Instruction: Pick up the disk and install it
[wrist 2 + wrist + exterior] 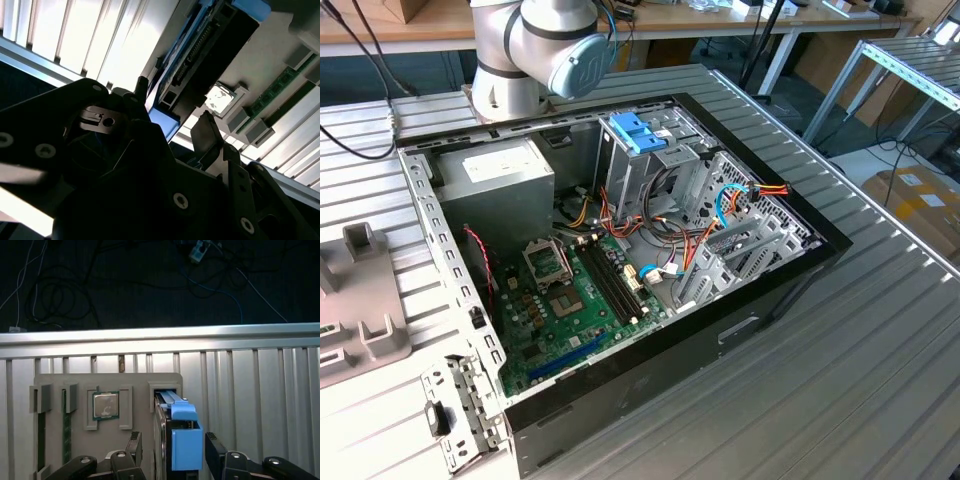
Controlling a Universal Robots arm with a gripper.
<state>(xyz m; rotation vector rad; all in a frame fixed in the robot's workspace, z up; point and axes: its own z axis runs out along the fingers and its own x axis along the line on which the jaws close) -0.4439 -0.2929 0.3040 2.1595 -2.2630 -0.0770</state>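
- The disk [184,450] stood on edge in a slot of the grey holder tray [100,382], which lay on the slatted worktop [250,390]; it was not yet lifted.
- The hand [172,440] straddled the disk with its fingers [215,455] spread to either side and a gap showing, so I judged it was pinching nothing.
- The pick-up looked barely begun, and fitting the disk into the open computer case [750,315] was all left to do.
- Counted: one disk, one hand with two fingers, one processor chip [105,405], two memory sticks [65,435], one case.
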